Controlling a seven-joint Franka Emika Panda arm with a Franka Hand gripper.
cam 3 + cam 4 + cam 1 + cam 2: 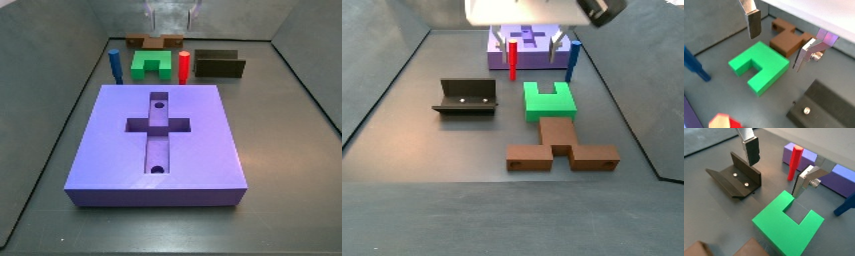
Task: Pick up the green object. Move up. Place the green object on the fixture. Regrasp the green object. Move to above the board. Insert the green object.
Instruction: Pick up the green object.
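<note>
The green object (757, 67) (787, 223), a chunky U-shaped block, lies flat on the grey floor. In a side view it (549, 100) sits between the board (529, 38) and a brown block. My gripper (776, 51) (775, 179) hangs open above the floor, over the green object's edge, with nothing between its fingers (753, 25). In a side view the gripper (527, 46) is high up, close to the board. The fixture (734, 178) (466, 97) stands apart to one side. The board (160, 135) shows its cross recess.
A brown stepped block (787, 40) (563, 148) lies right beside the green object. A red peg (794, 163) (512, 60) and a blue peg (694, 65) (572, 58) stand upright by the board's edge. Grey walls (301, 80) enclose the floor.
</note>
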